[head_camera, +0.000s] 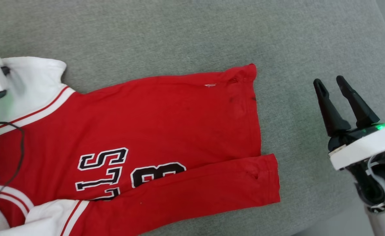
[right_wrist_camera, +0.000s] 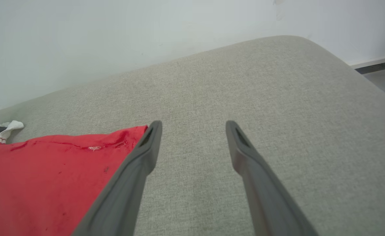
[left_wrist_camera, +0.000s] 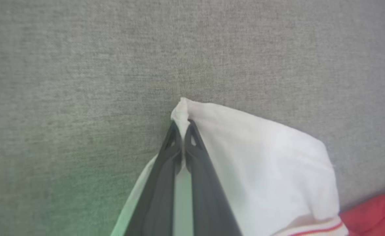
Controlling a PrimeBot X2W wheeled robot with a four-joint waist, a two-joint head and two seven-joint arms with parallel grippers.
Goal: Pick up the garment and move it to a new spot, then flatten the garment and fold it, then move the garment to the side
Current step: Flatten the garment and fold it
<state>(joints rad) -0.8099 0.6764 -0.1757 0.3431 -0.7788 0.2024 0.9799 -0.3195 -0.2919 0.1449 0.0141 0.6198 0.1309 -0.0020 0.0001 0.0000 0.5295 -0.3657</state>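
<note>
I have the red jersey-style shirt (head_camera: 166, 118) spread on the grey woven cushion (head_camera: 179, 32), near edge folded over its lettering; left gripper (left_wrist_camera: 182, 126) is pinched onto the white sleeve (left_wrist_camera: 261, 157), presumably to fold it inward; right gripper (head_camera: 329, 80) hovers beside the hem, fingers apart, empty.

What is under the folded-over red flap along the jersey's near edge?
The garment's own front lies under the flap. Black white-outlined lettering and a number run beneath its edge; their covered parts cannot be read. Below it all is the grey cushion.
</note>
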